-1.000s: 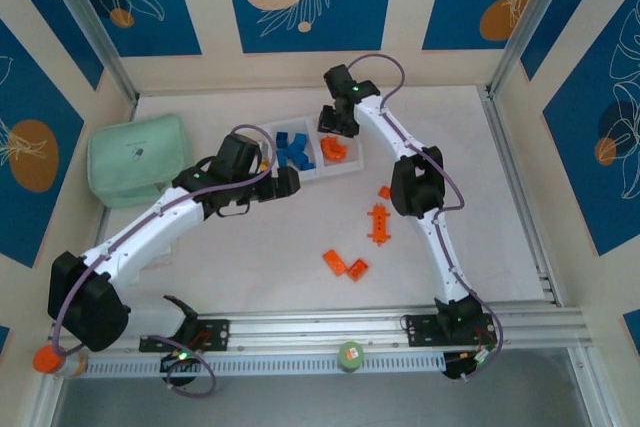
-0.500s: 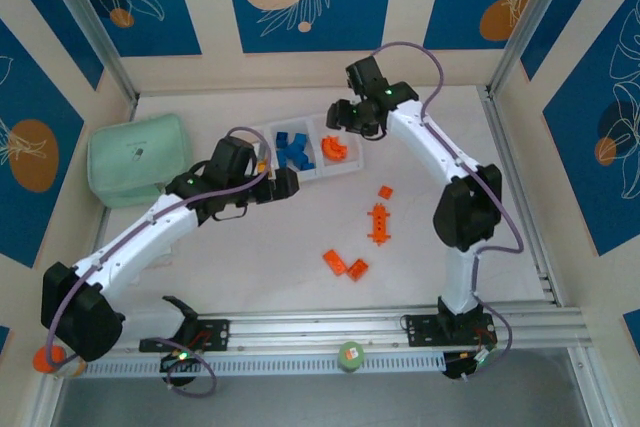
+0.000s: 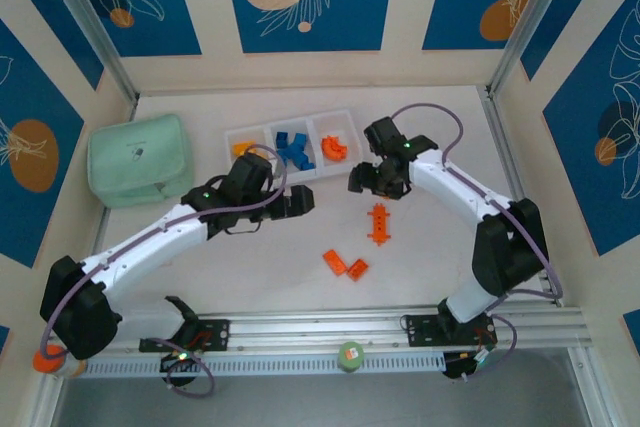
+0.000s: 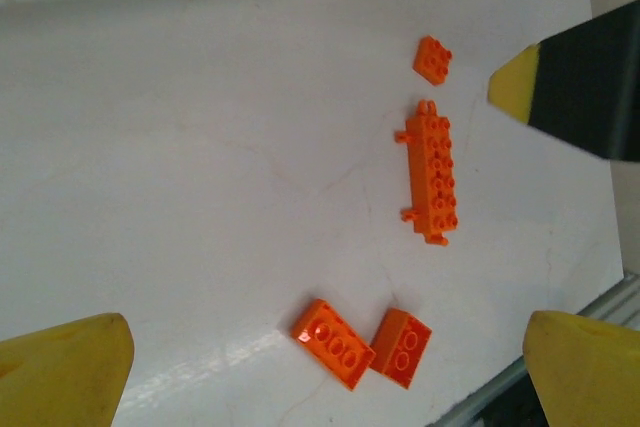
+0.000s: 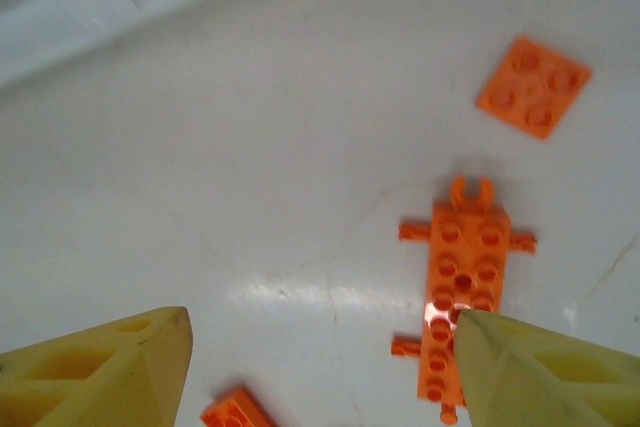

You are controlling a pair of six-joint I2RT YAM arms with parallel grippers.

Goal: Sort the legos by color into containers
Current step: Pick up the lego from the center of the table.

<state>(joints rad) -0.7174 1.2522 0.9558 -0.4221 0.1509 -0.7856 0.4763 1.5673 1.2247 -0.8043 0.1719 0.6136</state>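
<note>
The white three-compartment tray (image 3: 262, 131) holds yellow-orange legos (image 3: 245, 149) on the left, blue legos (image 3: 292, 150) in the middle and red-orange legos (image 3: 335, 147) on the right. Loose on the table lie a red-orange studded bar (image 3: 378, 223), two red-orange bricks (image 3: 334, 261) (image 3: 356, 268) and a small square plate (image 5: 533, 87). My right gripper (image 5: 320, 367) hangs open well above the table, its right finger (image 5: 540, 372) overlapping the bar (image 5: 460, 277). My left gripper (image 4: 325, 372) is open and empty behind and to the left of the two bricks (image 4: 333, 343) (image 4: 402, 347).
A mint-green pouch (image 3: 138, 159) lies at the far left. The right gripper's yellow-tipped finger (image 4: 580, 87) juts in beside the plate (image 4: 432, 59) in the left wrist view. An aluminium rail (image 3: 330, 327) runs along the near edge, with a green knob (image 3: 349, 355).
The right arm swung from over the tray's right compartment toward the front, nearer the loose bar. The left gripper slid right and a little nearer, clear of the tray.
</note>
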